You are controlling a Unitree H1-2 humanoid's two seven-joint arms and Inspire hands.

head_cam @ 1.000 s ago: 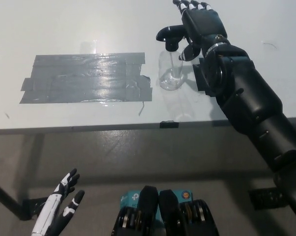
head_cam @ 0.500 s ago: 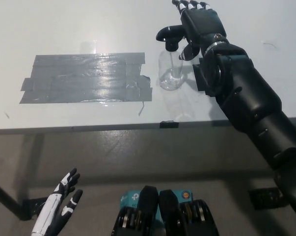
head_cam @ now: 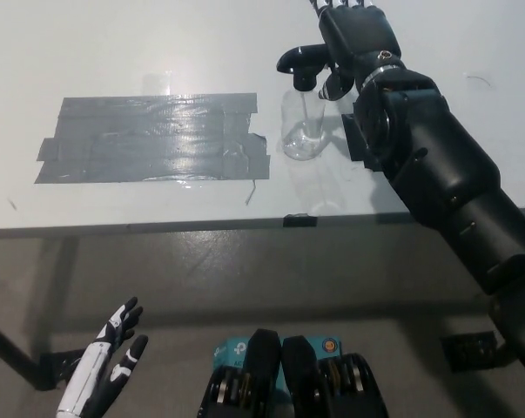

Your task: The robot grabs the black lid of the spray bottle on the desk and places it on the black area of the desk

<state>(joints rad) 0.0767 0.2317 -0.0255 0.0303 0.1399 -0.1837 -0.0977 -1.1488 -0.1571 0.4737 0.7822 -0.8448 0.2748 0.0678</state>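
Right hand [head_cam: 353, 39], black, at the top of your view: its fingers [head_cam: 336, 85] are open and stretch out past the black lid [head_cam: 304, 67] on the right side, with one fingertip low beside the bottle's neck. You can see the hand close to the lid, but no grip on it; the other fingertips run off the top edge of the view. Treat it as an open hand beside the lid, not yet gripping.

The lid sits on top of the bottle [head_cam: 302, 126], a clear plastic one, standing upright on the counter [head_cam: 140, 43]. Lid not off. The bottle stands just right of the black area [head_cam: 153, 139], a patch of grey tape strips laid flat on the pale counter; the bottle's base is near the patch's right edge but apart from it.

Behind the right wrist, the black forearm [head_cam: 436, 174] runs down and to the right, crossing the counter's front edge and leaving the view at the lower right. A small dark block shows on the counter just under the wrist, partly hidden; you cannot tell what it is.

A small dark clip [head_cam: 300, 220] sits on the counter's front edge, below the bottle.

Left hand [head_cam: 105, 366], white with dark fingertips, rests at the lower left, below the counter level and well apart from everything on it. Its fingers are spread and hold nothing.

The floor [head_cam: 245, 279] under the counter is grey and mottled.
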